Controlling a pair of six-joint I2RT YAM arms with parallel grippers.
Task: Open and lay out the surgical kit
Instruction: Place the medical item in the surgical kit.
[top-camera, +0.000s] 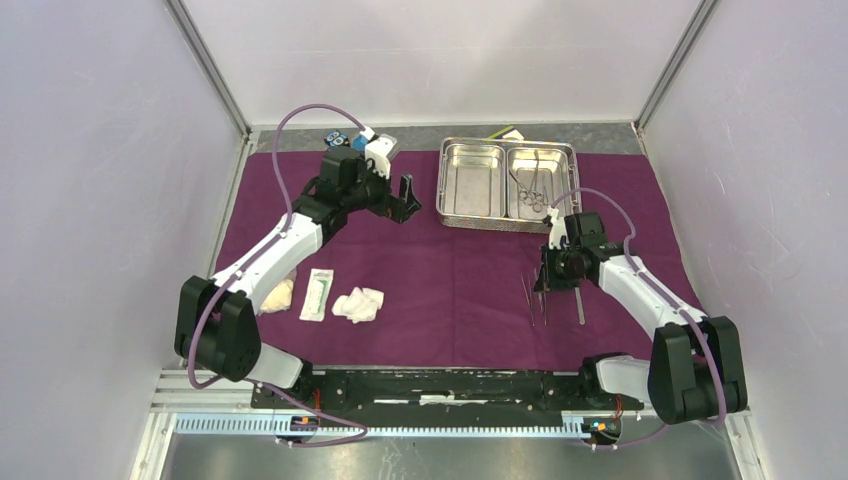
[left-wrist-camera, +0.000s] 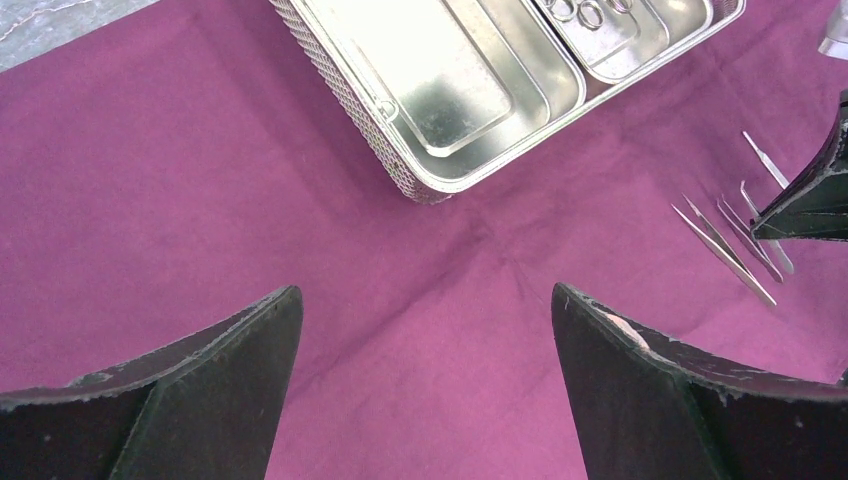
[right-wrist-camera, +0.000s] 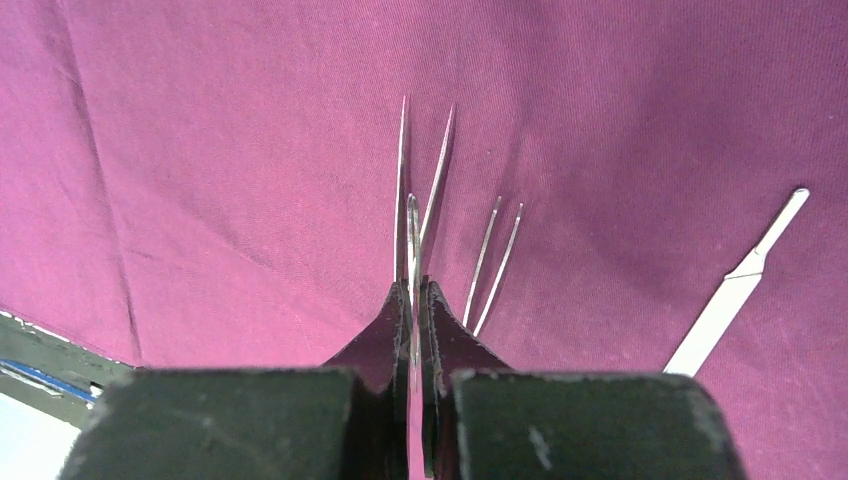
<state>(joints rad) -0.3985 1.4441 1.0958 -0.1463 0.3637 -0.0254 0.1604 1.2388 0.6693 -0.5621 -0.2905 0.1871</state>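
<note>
Right gripper is pinched shut on a thin steel instrument, seen edge-on between its black pads. Whether the tip touches the purple cloth I can't make out. From where I stand, that arm bends in from the lower right of the overhead frame, wrist tipped down over the cloth, just below the steel tray.

On the cloth beneath it I count two tweezers, side by side, and one flat steel handle off to their right.

There is one tray with two compartments, sitting at upper centre. Its left compartment shows bare metal, and the right one holds ring-handled clamps, too tangled to count.

At lower left lie two gauze wads, one in the open and one partly under the left arm, with one flat white packet between them.

Left gripper hangs over the cloth just left of the tray, jaws spread wide with nothing between them. Its arm stretches up from the lower-left base.
</note>
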